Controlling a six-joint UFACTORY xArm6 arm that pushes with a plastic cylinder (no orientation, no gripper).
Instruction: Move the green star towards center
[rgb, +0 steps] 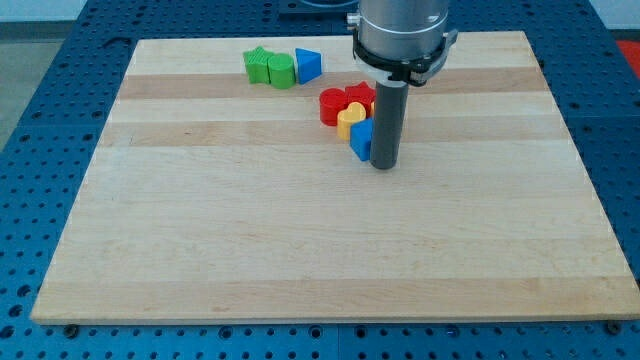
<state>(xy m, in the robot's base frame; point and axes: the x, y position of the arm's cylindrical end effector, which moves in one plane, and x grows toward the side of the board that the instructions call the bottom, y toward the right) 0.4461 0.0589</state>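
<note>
The green star (257, 64) lies near the view's top left of the wooden board (300, 230), touching a green block (281, 70) and a blue block (308, 65) in a row. My tip (384, 164) rests on the board to the right of this row and lower, right beside a small blue block (361, 140). That blue block belongs to a cluster with a yellow heart (348, 121), a red round block (331, 105) and a red star (360, 95). The tip is well apart from the green star.
The arm's grey flange (402, 35) hangs over the board's top edge. The board lies on a blue perforated table (50, 150).
</note>
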